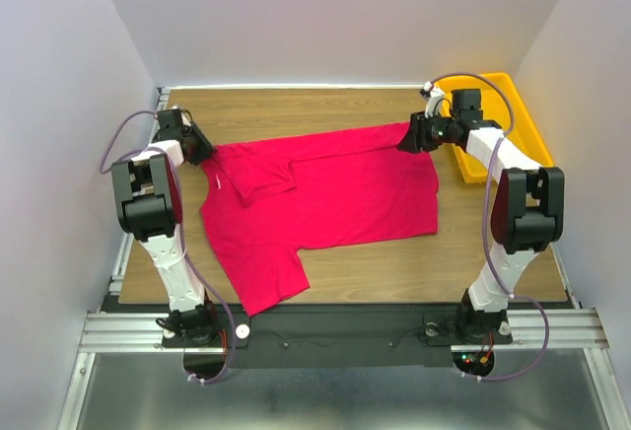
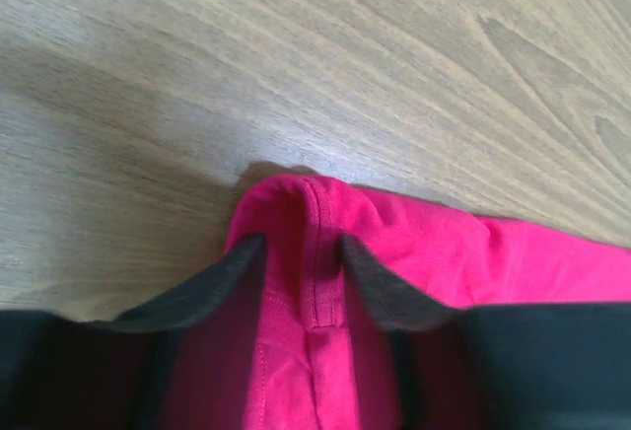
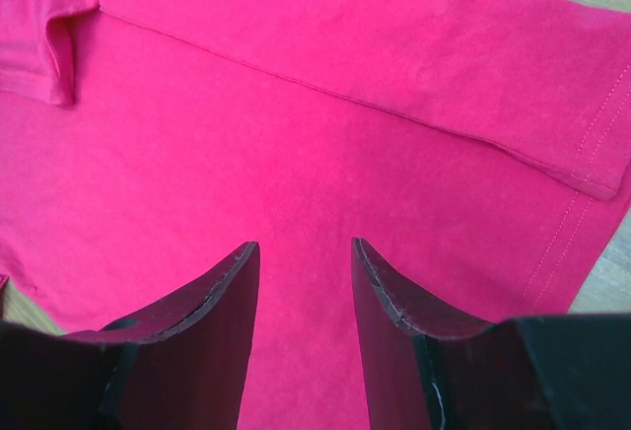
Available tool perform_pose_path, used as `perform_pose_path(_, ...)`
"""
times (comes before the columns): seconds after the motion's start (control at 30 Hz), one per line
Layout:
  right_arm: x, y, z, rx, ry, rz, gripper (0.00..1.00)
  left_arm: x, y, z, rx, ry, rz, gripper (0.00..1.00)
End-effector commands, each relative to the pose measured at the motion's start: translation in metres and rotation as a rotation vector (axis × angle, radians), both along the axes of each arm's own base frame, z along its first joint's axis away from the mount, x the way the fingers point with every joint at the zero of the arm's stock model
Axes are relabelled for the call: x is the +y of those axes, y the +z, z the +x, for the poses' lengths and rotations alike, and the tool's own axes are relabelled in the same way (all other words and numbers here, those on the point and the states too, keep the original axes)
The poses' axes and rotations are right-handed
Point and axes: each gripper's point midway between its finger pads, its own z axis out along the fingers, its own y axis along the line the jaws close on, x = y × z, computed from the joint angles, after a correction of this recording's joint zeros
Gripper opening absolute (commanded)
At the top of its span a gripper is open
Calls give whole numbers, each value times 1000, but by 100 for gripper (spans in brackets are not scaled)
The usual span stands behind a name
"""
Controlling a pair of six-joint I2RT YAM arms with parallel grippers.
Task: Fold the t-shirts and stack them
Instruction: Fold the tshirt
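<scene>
**yam_op:** Right up against my left wrist cam are the dark fingers (image 2: 212, 292) of my left gripper (image 2: 301, 252). They're pinched on a ridge of the t-shirt (image 2: 414, 243), with a seam running up between them. That's the shoulder end, at the shirt's far-left corner.

**foldfan:** ok but where's the shirt overall? flat?

**yam_op:** Mostly flat on the table (image 1: 394, 272), lying sideways. The collar and its little white neck label (image 1: 215, 184) point to my left and the hem to my right. The far sleeve (image 1: 264, 176) lies folded in over the chest, and the near sleeve (image 1: 268, 287) sticks out toward my bases.

**foldfan:** and the right one has the hem?

**yam_op:** My right gripper (image 3: 304, 252) is at the far-right hem corner. Its fingers stand apart with smooth red cloth showing between them and no bunching. Honestly I can't tell whether it's clamped on the cloth or just hanging over it. From above, the far edge runs pretty straight between my two grippers. So my guess at the reason for this setup: one gripper at each end of that long edge lets me carry it toward me in one go and halve the shirt lengthwise.

**foldfan:** arm pose?

**yam_op:** Both arms reach forward along the table's sides, elbows hiked up and wrists turned inward toward the shirt. My right wrist sits just beside the yellow tray (image 1: 518, 105), so I'd mind that clearance on any swing.
</scene>
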Motion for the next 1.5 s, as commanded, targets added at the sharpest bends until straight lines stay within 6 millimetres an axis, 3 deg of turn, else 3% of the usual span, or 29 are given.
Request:
perform_pose_path(0.0,-3,17,0,-58,-4,-2,48,3,25,17,-65,-15,15,31)
perform_pose_path(0.23,-12,3,4,-50,-33,-54,48,8,27,24,-76,0,6,4)
perform_pose_path(0.27,-23,0,6,-45,-55,-59,48,11,28,26,-79,6,6,0)
perform_pose_path(0.6,-33,-13,16,-31,-90,-95,48,22,23,31,-68,19,-11,0)
perform_pose_path(0.77,-35,-9,20,-50,-90,-108,48,25,26,34,-75,11,-12,29)
perform_pose_path(0.83,-34,-7,18,-61,-71,-110,48,26,38,36,-98,6,-4,41)
perform_pose_path(0.97,-6,5,-3,-59,59,3,48,29,61,29,-135,7,33,51)
perform_pose_path(1.0,17,10,-15,-54,137,48,48,31,83,25,-172,17,59,52)
perform_pose_path(1.03,31,7,-26,-32,176,58,48,31,91,21,-186,23,69,54)
perform_pose_path(1.07,60,4,-41,-16,252,69,48,29,104,10,-207,24,74,54)
perform_pose_path(1.1,74,3,-49,-4,283,75,48,27,109,4,-215,23,72,54)
perform_pose_path(1.13,102,-4,-61,40,331,93,48,22,115,-10,-226,20,64,55)
perform_pose_path(1.33,192,-3,-60,136,424,167,48,-7,124,-62,-276,-40,2,58)
perform_pose_path(1.37,210,-21,-61,220,378,153,48,-14,124,-77,-286,-50,-6,58)
perform_pose_path(1.4,223,-10,-49,198,363,162,48,-15,124,-84,-288,-48,-9,60)
perform_pose_path(1.43,231,-13,-46,219,345,164,49,-17,125,-91,-295,-46,-13,61)
perform_pose_path(1.47,241,-31,-44,280,295,152,49,-22,126,-104,-302,-45,-23,61)
